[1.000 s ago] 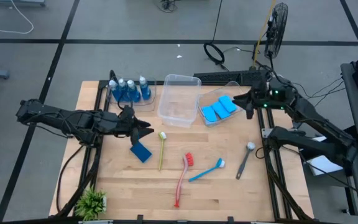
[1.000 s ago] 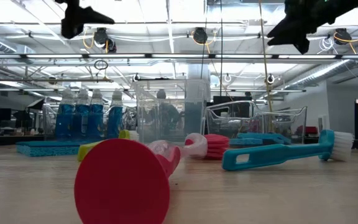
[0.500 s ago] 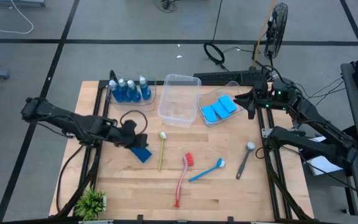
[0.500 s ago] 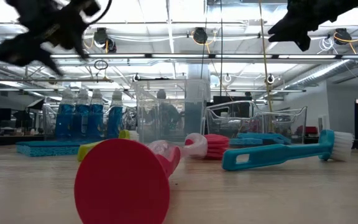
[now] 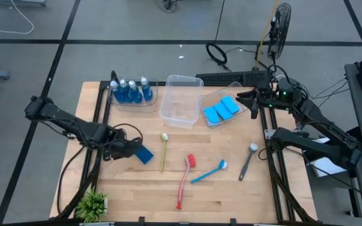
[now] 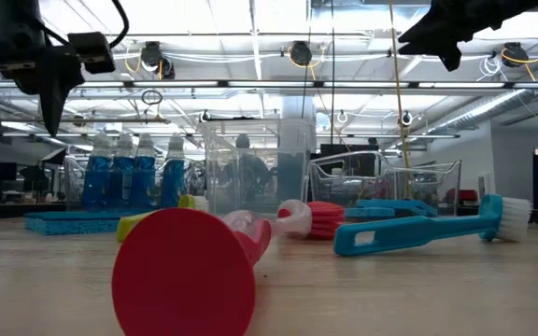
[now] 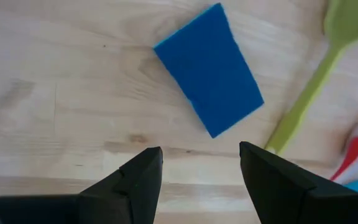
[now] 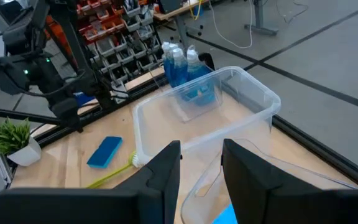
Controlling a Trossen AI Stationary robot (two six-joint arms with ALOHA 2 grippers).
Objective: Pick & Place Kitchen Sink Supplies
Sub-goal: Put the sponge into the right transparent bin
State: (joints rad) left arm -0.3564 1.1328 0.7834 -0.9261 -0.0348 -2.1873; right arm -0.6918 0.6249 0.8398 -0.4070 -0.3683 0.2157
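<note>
On the left we see the left gripper [image 5: 129, 149] hanging jaws wide and empty above a flat blue sponge [image 7: 209, 68] lying loose on the table [image 5: 231, 194], beside the yellow-green brush [image 5: 163, 150]. Four bottles of blue liquid [image 5: 131, 90] sit in a back tub. Rightward we count three more brushes: red [image 5: 184, 179], blue [image 5: 208, 171], grey [image 5: 248, 161]. Three sponges [image 5: 222, 109] fill another tub, the right gripper [image 5: 251, 102] above its edge, parted, holding nothing.
</note>
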